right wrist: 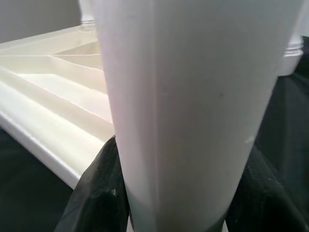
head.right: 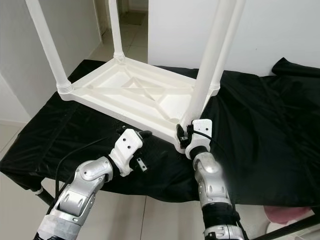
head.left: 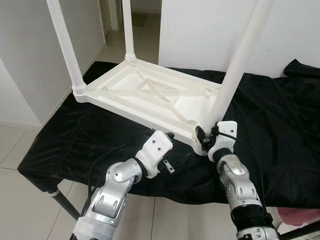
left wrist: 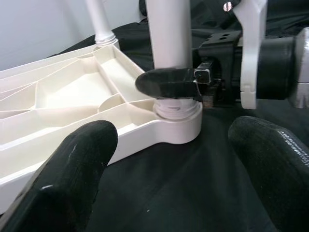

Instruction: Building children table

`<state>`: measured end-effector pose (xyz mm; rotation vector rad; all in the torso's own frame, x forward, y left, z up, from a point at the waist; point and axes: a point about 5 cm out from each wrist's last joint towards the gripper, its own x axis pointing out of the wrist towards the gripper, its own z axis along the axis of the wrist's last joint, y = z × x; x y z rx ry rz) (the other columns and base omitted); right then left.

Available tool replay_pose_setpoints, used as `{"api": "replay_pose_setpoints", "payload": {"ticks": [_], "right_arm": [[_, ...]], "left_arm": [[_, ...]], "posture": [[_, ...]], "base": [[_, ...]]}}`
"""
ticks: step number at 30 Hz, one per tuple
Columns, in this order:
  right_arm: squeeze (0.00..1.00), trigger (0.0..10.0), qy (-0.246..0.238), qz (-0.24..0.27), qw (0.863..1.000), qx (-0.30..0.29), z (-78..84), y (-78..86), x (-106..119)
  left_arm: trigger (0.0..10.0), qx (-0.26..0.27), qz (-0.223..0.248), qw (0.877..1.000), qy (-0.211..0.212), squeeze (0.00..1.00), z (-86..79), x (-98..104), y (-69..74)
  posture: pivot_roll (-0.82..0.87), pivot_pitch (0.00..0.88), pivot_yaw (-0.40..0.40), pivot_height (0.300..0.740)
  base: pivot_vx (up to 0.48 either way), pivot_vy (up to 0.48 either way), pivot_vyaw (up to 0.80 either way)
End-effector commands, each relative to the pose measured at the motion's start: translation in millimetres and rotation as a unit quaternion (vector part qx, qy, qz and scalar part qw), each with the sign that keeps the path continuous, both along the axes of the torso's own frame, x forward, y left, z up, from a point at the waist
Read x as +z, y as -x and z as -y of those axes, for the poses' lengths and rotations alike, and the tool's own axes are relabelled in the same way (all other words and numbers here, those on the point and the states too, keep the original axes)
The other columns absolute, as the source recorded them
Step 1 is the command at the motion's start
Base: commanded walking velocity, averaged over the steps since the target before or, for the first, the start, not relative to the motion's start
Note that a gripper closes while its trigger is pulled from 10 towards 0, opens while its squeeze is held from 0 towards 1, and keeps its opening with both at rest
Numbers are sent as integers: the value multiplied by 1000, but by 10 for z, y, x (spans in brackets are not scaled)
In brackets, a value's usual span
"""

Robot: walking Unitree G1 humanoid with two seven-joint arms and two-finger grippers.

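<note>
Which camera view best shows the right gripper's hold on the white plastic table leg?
The left wrist view: the right gripper clamps the white plastic table leg just above its corner socket. The eye views show the grip small, from above. The right wrist view is too close, showing black fingers flanking the leg.

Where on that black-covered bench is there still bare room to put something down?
Bare black cloth lies right of the upturned white table, and a strip by its left edge. It is crowded at the near corner, where the right gripper clamps a table leg beside the open left gripper.
</note>
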<state>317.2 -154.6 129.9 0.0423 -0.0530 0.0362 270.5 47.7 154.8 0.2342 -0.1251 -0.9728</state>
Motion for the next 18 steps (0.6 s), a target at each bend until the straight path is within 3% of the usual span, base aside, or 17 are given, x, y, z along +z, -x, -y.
{"api": "replay_pose_setpoints", "payload": {"ticks": [1,4,6,8,11,15,16,18], "right_arm": [[0,10000,-11,-31,998,-48,40,56,-110],[0,10000,-10,-35,997,-70,23,77,-120],[0,10000,-7,-46,994,-101,-84,117,-182],[0,10000,-7,-46,994,-101,-84,117,-182],[0,10000,-6,-53,994,-99,-207,134,-211],[0,10000,11,-29,997,-77,-248,141,-143],[1000,10000,15,-12,998,-61,-260,151,-106],[1000,10000,15,1,999,-41,-277,178,-89]], "left_arm": [[10000,42,1,999,8,0,-27,5,-49],[10000,41,1,999,7,0,-31,-2,-50],[10000,43,0,999,8,0,-29,-11,-53],[10000,43,0,999,8,0,-29,-11,-53],[10000,42,-3,999,12,0,2,-21,-26],[10000,40,-8,999,12,0,23,-50,6],[10000,39,-9,999,11,0,21,-55,9],[10000,42,-5,999,6,0,-1,-56,-2]], "posture": [[-5,7,28,740],[-5,7,28,740],[-7,13,24,740],[-7,13,24,740],[-1,13,5,740],[0,10,5,740],[6,11,15,740],[7,10,17,740]], "base": [[0,0,0],[0,0,0],[0,0,0],[0,0,0],[0,0,0],[0,0,0],[0,0,0],[0,0,0]]}}
